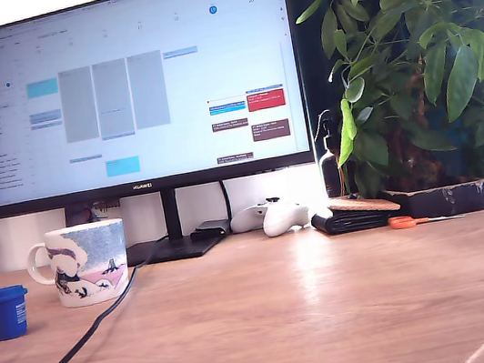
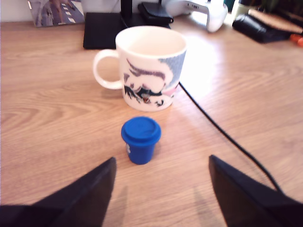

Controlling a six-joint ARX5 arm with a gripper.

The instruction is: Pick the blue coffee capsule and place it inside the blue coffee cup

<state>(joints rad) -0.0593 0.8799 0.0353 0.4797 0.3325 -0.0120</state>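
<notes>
The blue coffee capsule (image 1: 7, 312) (image 2: 140, 139) stands on the wooden desk at the exterior view's left, wide rim up. Just beyond it sits the blue coffee cup (image 1: 82, 263) (image 2: 148, 66), a white mug with a cartoon print, upright, its handle toward the exterior view's left. In the wrist view my gripper (image 2: 161, 189) is open, its two dark fingers (image 2: 90, 191) spread wide on the near side of the capsule, with nothing between them. The arm does not show in the exterior view.
A black cable (image 1: 75, 349) (image 2: 222, 132) runs across the desk past the mug. Behind stand a monitor (image 1: 139, 83) on its stand (image 1: 177, 245), a white game controller (image 1: 271, 216), a black wallet (image 1: 353, 216), orange scissors (image 1: 414, 220) and a potted plant (image 1: 418, 71).
</notes>
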